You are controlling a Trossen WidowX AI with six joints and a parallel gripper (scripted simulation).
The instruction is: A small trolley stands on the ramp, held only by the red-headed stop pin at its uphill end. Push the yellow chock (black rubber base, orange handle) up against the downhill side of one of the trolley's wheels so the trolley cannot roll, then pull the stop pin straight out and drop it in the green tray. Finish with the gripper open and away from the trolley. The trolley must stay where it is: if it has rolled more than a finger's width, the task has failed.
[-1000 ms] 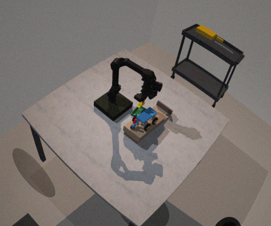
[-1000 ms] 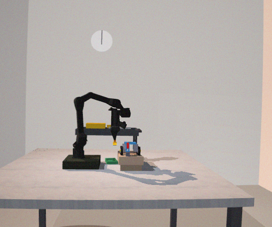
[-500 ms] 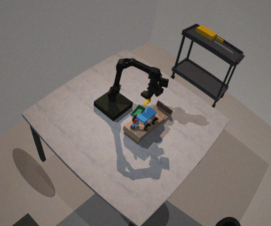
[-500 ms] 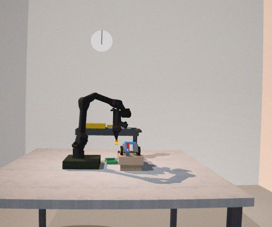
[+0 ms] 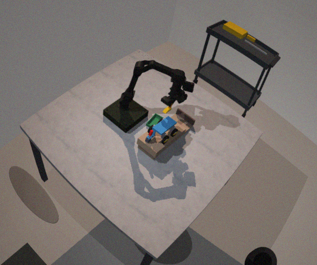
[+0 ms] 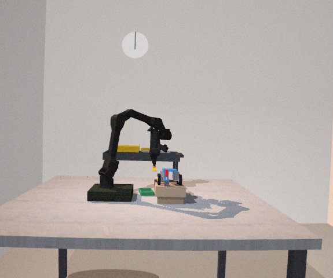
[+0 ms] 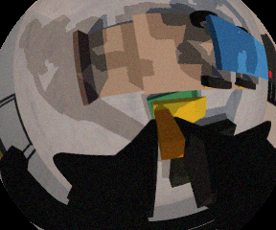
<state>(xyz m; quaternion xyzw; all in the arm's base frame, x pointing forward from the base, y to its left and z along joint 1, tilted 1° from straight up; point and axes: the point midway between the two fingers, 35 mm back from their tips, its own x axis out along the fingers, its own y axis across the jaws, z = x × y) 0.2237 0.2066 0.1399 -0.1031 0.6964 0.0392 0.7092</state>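
Observation:
My gripper (image 5: 169, 106) (image 6: 154, 165) (image 7: 164, 123) is shut on the orange handle of the yellow chock (image 5: 166, 110) (image 6: 154, 169) (image 7: 194, 109). The chock hangs in the air beside the ramp (image 5: 154, 148) (image 6: 169, 191) (image 7: 121, 62), on the robot's side; its black rubber base cannot be made out. The blue trolley (image 5: 164, 125) (image 7: 243, 48) stands on the ramp with black wheels. The red-headed stop pin (image 5: 150, 132) (image 6: 167, 173) (image 7: 270, 75) stands upright at its uphill end. The green tray (image 5: 154, 121) (image 6: 146, 193) lies between the robot base and the ramp, partly behind the chock in the wrist view.
A dark brown end board (image 5: 185, 117) (image 7: 82, 69) stands across the ramp's downhill end. The robot's square base (image 5: 125, 114) (image 6: 110, 193) is on the tray's other side. A dark shelf cart (image 5: 229, 81) with yellow items stands beyond the table. The arm's shadow falls across the table.

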